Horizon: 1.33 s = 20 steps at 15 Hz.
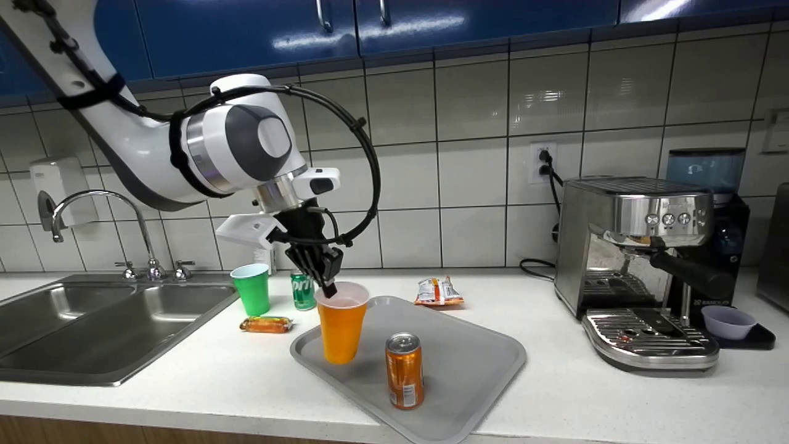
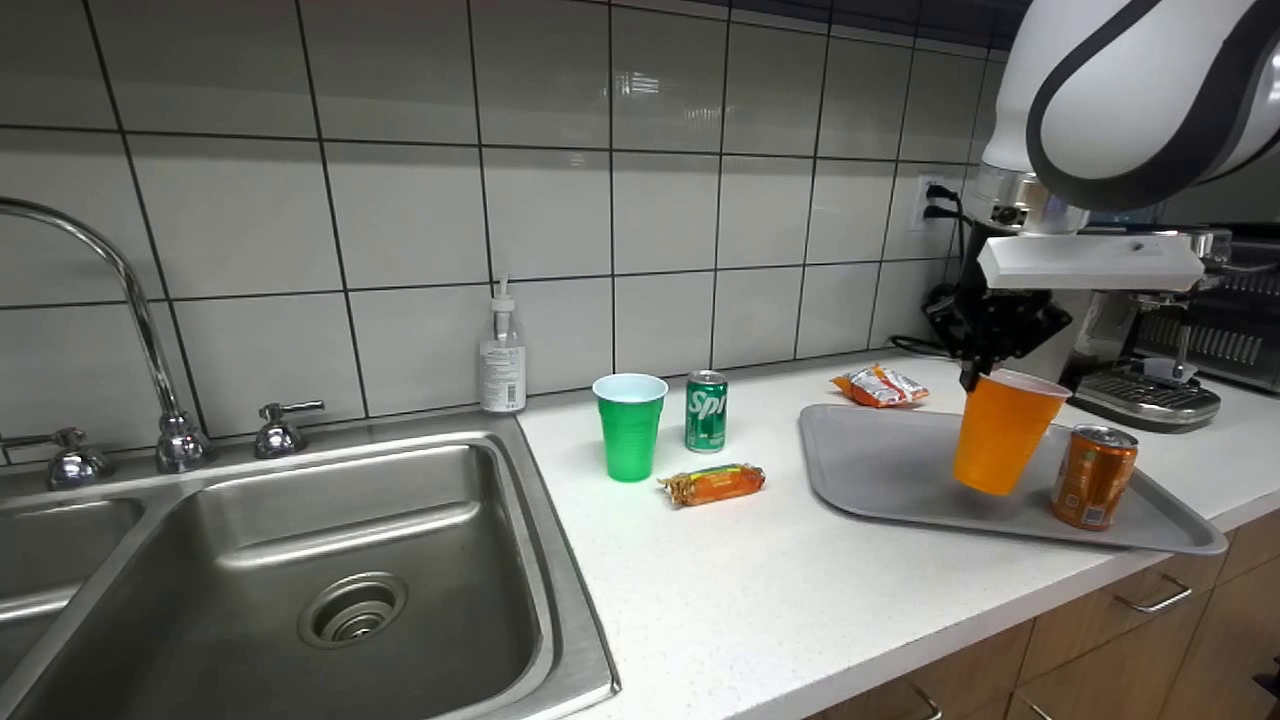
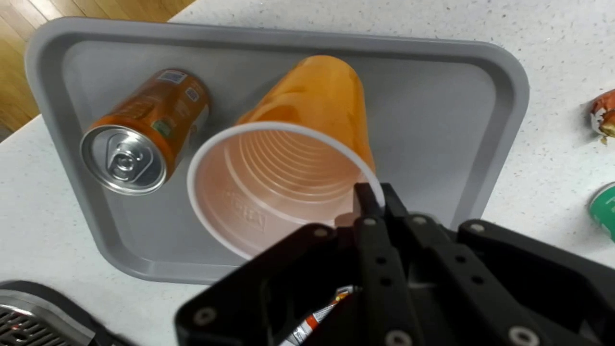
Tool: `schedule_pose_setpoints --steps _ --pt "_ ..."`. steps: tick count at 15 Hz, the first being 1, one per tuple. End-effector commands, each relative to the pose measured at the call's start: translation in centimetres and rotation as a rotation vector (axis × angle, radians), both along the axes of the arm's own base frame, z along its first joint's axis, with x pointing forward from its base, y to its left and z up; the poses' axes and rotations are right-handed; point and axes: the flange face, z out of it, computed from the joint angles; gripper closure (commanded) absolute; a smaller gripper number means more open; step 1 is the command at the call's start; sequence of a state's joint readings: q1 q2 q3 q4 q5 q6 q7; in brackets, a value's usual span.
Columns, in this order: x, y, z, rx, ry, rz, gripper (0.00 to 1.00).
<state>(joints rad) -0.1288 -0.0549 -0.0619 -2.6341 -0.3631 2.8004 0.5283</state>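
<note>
One orange cup (image 2: pixel 1005 437) is leaning, mouth upward, over the gray tray (image 2: pixel 870 460), and the gripper (image 3: pixel 378 198) is clamping its rim, with one finger lying inside the cup and one outside. Whether the base of this cup is touching the tray, I cannot tell. On the tray, near the cup, an orange can (image 1: pixel 404 376) is standing upright. Just beyond the tray, toward the tiled wall (image 1: pixel 471 176), a shiny snack packet (image 1: pixel 439 292) is lying on the counter (image 1: pixel 555 382). On the sink (image 2: pixel 220 620) side of the tray, a wrapped snack (image 2: pixel 715 484) is lying, and a green cup (image 2: pixel 631 435) and a green can (image 2: pixel 706 415) are standing close to each other. On the opposite side of the tray, a coffee machine (image 1: pixel 629 213) is standing.
</note>
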Motion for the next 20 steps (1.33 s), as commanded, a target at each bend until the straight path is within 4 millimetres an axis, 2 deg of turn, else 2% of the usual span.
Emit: schedule_pose_setpoints --steps 1,9,20 --pt "0.8 -0.8 -0.4 -0.018 0.010 -0.017 0.99" --pt "2.7 -1.6 -1.8 -0.021 0.029 -0.030 0.99" --pt "3.8 -1.5 -3.9 -0.026 0.056 -0.050 0.99"
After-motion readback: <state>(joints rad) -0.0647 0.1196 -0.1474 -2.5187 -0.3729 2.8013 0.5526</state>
